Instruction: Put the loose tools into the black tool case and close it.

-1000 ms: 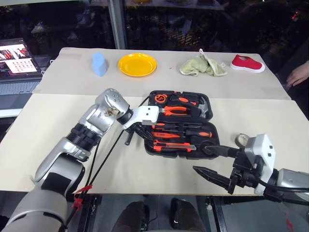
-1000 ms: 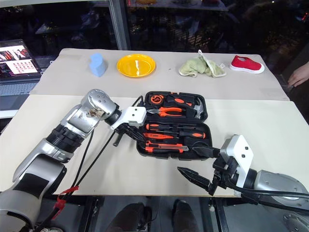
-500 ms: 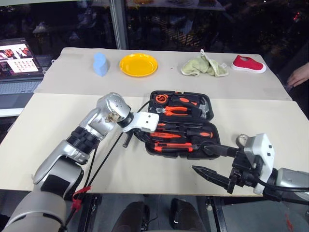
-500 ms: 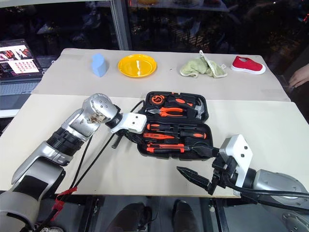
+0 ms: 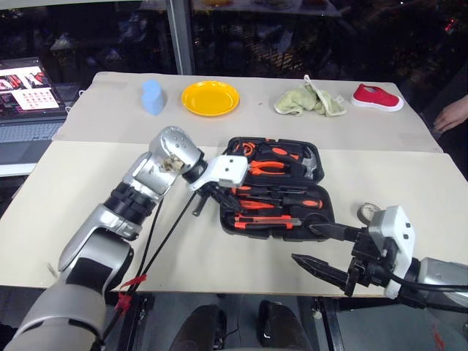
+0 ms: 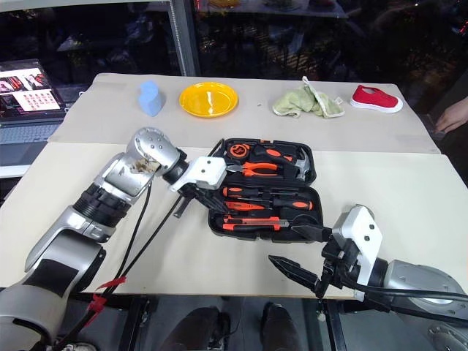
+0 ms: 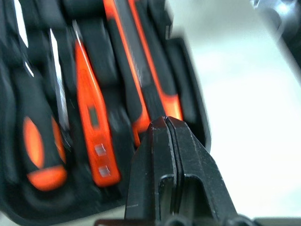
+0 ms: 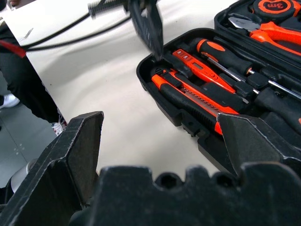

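The black tool case (image 5: 322,213) lies open in the middle of the table, lid half at the far side. In its near half lie two black-and-orange screwdrivers (image 5: 281,199), a slim orange screwdriver (image 7: 91,122) and a utility knife (image 8: 188,92). My left gripper (image 5: 219,196) hangs shut and empty just above the case's left end, its tips (image 7: 164,121) over the handle ends. My right gripper (image 5: 316,248) stands wide open near the table's front edge, in front of the case's right corner. A small roll of tape (image 5: 363,212) sits on the table right of the case, partly behind my right hand.
Pliers (image 5: 267,167), a tape measure (image 5: 243,150) and a hammer (image 5: 307,164) fill the lid half. At the back stand a yellow plate (image 5: 210,97), a blue object (image 5: 152,96), a green cloth (image 5: 308,102) and a red shoe (image 5: 376,97). A laptop (image 5: 25,95) is far left, and a person's hand (image 5: 453,113) is far right.
My left gripper, still shut, has risen and shifted right over the case's left end. The right arm and the case have not moved.
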Motion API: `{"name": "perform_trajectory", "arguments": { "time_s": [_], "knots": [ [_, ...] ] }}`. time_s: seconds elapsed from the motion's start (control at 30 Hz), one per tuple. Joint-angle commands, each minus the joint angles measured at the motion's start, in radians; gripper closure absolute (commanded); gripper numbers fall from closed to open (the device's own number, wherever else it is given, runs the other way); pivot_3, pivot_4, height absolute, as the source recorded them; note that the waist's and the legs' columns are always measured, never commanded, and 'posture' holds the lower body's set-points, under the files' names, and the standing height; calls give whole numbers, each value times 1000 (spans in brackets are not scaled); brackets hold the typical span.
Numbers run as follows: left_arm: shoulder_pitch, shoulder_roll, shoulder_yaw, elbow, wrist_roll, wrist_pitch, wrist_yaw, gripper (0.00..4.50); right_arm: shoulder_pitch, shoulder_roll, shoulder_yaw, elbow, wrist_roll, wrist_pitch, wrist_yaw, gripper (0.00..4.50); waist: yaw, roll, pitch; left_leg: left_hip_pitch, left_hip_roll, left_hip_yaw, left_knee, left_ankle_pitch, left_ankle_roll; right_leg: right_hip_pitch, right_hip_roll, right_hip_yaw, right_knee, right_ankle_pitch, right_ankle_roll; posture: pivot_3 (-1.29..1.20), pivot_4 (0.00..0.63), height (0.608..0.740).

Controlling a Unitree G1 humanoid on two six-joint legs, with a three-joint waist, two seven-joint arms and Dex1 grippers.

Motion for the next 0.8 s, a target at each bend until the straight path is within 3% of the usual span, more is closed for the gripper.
{"name": "perform_trajectory", "arguments": {
  "time_s": [0.03, 0.3, 0.57, 0.8],
  "knots": [
    [-13, -61, -30, -1, 27, -38, 40, 4437, -7, -1, -19, -23, 14, -15, -9, 0, 0, 0, 0, 0, 0, 0, 1, 0, 0, 0, 0, 0, 0, 0, 0, 0, 150, 740],
    [-3, -136, -99, 39, 104, -112, 95, 4437, 14, 3, -33, -43, 25, -14, -29, 0, -3, 0, 0, 0, 0, 0, 1, -1, 1, 0, 0, 1, 1, 0, 0, 0, 150, 740],
    [34, -140, -176, 85, 202, -252, 125, 4437, 30, 10, -24, -58, 28, -18, -48, 0, -1, 0, 0, 0, 0, 0, 2, -1, 2, 0, -1, 1, 1, 0, 0, 0, 150, 740],
    [47, -164, -166, 114, 217, -258, 142, 4437, 47, 14, -20, -69, 25, -21, -47, 0, 3, 1, -2, 2, 0, 0, 2, -3, 5, 3, -6, -1, 0, 0, 1, 0, 150, 740]
  ]
}}
